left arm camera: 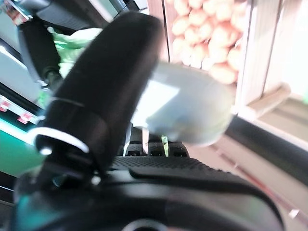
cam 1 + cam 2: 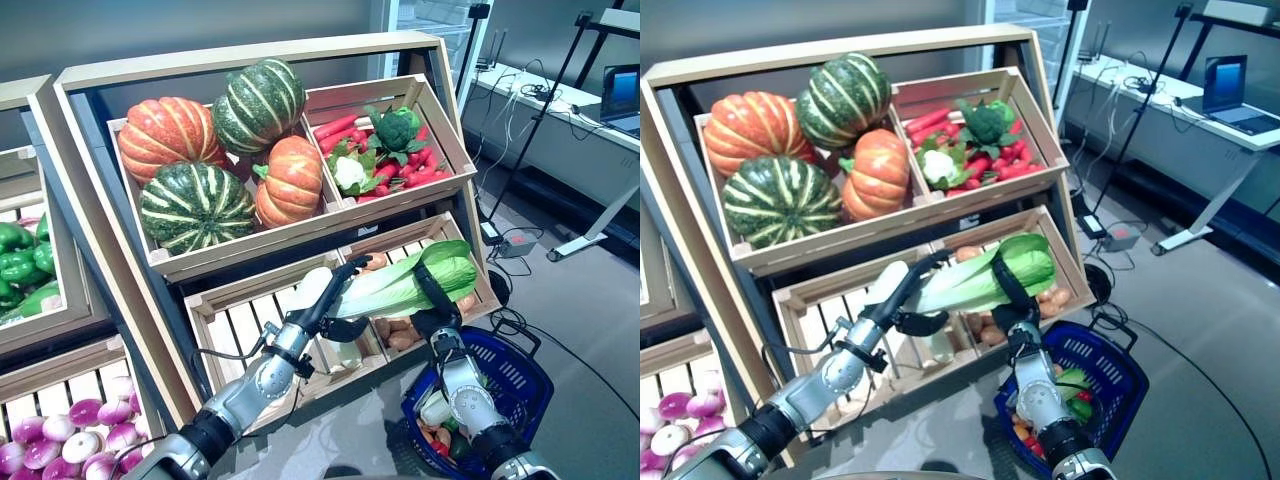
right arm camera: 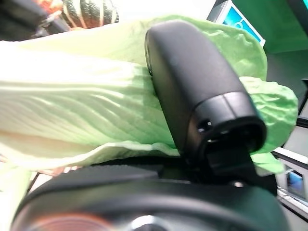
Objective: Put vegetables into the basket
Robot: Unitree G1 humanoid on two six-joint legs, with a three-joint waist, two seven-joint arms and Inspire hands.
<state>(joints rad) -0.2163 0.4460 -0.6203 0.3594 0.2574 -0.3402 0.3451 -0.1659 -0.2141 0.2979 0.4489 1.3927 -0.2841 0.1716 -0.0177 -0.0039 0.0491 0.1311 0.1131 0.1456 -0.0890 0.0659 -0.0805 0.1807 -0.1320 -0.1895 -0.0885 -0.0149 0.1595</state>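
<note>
The wooden stand (image 2: pixel 90 240) fills the view from nine to one o'clock, its upper crates holding pumpkins (image 2: pixel 205 150) and mixed vegetables (image 2: pixel 385 150). At five o'clock the blue basket (image 2: pixel 525 375) sits on the floor with some produce inside. At centre, above the potato crate (image 2: pixel 470 290), the cabbage (image 2: pixel 405 285) lies level between both hands. The right hand (image 2: pixel 436 300) curls its fingers round the leafy end; the left hand (image 2: pixel 335 300) opens its fingers at the white stalk end, letting go.
</note>
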